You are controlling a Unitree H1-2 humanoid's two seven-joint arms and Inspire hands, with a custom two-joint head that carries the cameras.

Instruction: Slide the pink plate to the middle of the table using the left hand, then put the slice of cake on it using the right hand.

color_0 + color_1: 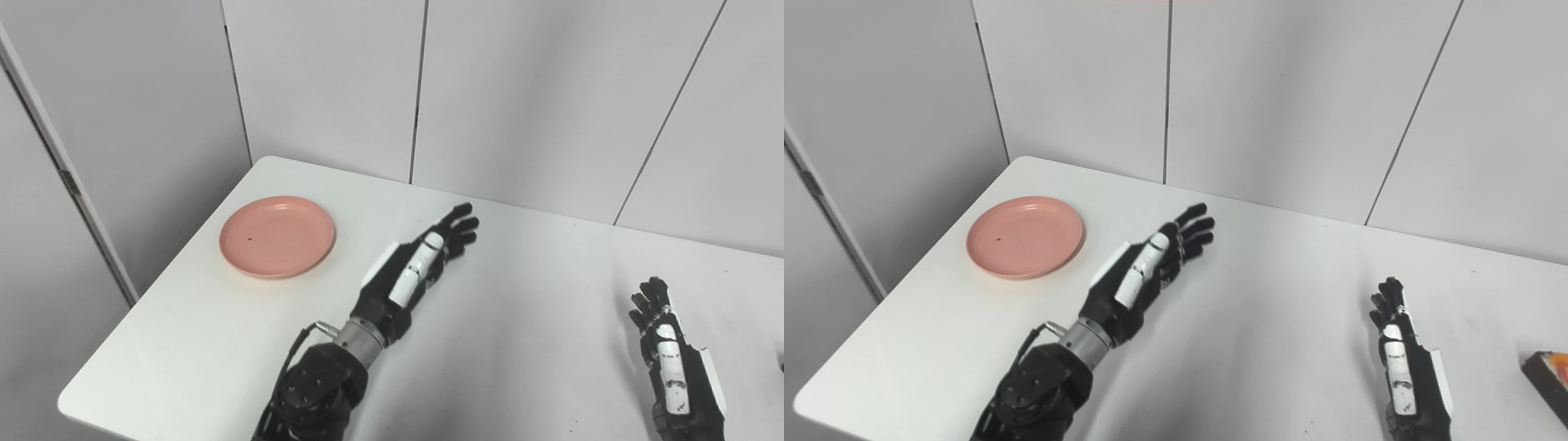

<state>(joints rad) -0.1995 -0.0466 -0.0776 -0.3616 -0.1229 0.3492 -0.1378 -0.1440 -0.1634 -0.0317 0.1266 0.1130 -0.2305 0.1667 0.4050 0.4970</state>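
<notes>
Pink plate [277, 236] seen empty near the far left corner of the white surface [490, 343], left hand [422, 263] held open beside it, apart, nothing grasped, right hand [1402, 361] open and empty, cake slice [1549, 376] cut off at right edge

The slice of cake [1548, 378] at the table's [1274, 318] right edge is cut off by the right eye view's right border, showing only a dark end with orange, while the right hand's [1405, 367] wrist runs off the bottom edge.
</notes>
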